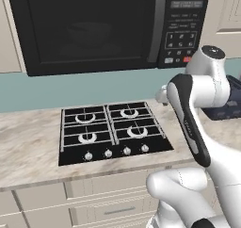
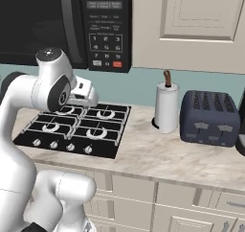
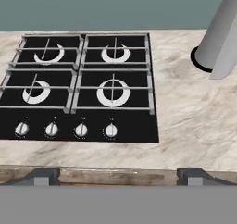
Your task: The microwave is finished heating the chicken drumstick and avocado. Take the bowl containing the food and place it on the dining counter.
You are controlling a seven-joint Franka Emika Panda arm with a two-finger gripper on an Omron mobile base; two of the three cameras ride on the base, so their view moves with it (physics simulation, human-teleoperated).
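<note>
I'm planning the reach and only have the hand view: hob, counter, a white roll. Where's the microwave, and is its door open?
Observer: The microwave hangs directly above the hob; its door is shut.
Operator: Can you see inside?
Observer: Only a faint rounded shape behind the dark glass; I can't tell what it is.
Operator: Anything beyond the roll?
Observer: A dark blue toaster stands just right of the paper towel roll.

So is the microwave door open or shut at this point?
Shut. The microwave has its dark glass door flush with the button panel in both base views. A faint bowl-like shape shows behind the glass, too dim to identify.
</note>
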